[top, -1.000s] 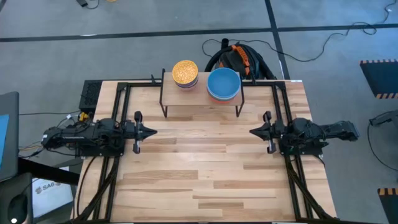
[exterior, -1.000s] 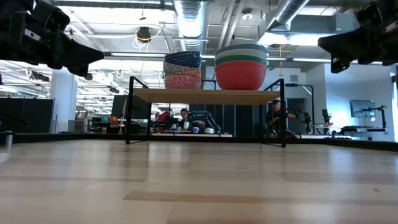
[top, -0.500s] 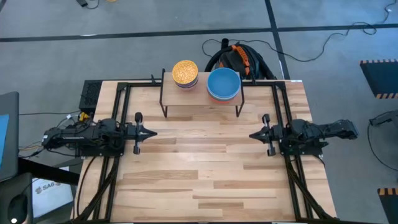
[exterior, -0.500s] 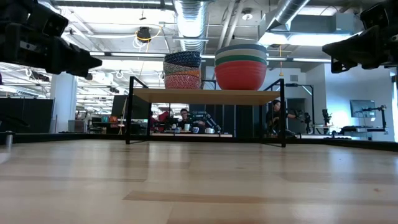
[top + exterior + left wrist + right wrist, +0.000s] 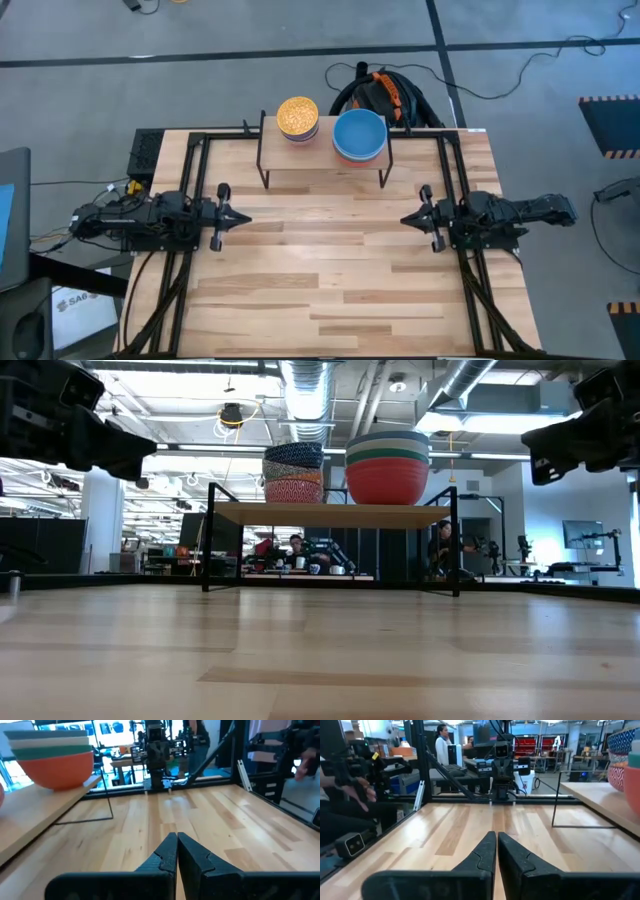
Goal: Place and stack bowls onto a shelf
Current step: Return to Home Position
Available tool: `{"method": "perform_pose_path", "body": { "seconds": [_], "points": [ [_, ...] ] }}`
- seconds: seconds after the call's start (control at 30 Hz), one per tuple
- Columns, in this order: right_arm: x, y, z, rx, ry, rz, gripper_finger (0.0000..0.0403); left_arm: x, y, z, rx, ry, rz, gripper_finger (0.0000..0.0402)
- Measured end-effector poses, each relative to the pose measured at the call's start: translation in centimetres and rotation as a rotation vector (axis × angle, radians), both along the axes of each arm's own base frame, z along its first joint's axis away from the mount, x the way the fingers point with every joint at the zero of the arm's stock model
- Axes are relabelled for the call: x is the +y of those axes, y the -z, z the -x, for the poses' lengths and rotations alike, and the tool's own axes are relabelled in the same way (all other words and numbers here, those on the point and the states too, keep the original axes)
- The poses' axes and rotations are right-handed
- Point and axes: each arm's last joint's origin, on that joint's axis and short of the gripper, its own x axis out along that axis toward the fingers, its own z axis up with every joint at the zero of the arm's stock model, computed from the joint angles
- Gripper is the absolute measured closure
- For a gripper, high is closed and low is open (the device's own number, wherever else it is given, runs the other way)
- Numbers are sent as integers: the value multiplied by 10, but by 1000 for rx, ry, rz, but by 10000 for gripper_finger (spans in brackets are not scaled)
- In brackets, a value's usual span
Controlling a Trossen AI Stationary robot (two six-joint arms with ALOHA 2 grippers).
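The shelf [image 5: 320, 168] stands at the table's far edge on thin black legs. It carries two stacks of bowls. The small stack [image 5: 297, 117] has a yellow bowl on top and patterned bowls below it [image 5: 294, 472]. The large stack [image 5: 359, 135] has a blue bowl on top and rests on a red bowl [image 5: 388, 478]. My left gripper [image 5: 245, 214] hovers shut over the table's left side, pointing right. My right gripper [image 5: 404, 217] hovers shut over the right side, pointing left. Both are empty and well above the tabletop [image 5: 150, 455] [image 5: 530, 445].
Bare slatted tabletop [image 5: 330, 270] lies between the two grippers and toward the near edge. Black frame rails [image 5: 190, 180] [image 5: 455, 180] run along both sides. A black and orange vacuum cleaner sits on the floor behind the shelf. People show in the room beyond [image 5: 442, 745].
Both grippers have shifted only slightly, a little toward the near edge, and stay shut. The right one has moved a touch toward the table's near edge. The bowls and the shelf have not moved.
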Motion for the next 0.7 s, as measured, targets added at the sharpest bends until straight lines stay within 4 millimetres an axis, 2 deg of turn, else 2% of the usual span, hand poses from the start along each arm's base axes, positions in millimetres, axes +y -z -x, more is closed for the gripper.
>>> {"method": "perform_pose_path", "body": {
  "seconds": [0.2,0.7],
  "points": [
    [0,0,0,2,1,-15,357,1,1,0,7,-46,65,401],
    [0,0,0,3,0,-16,355,2,1,0,6,-68,66,401]
  ]
}}
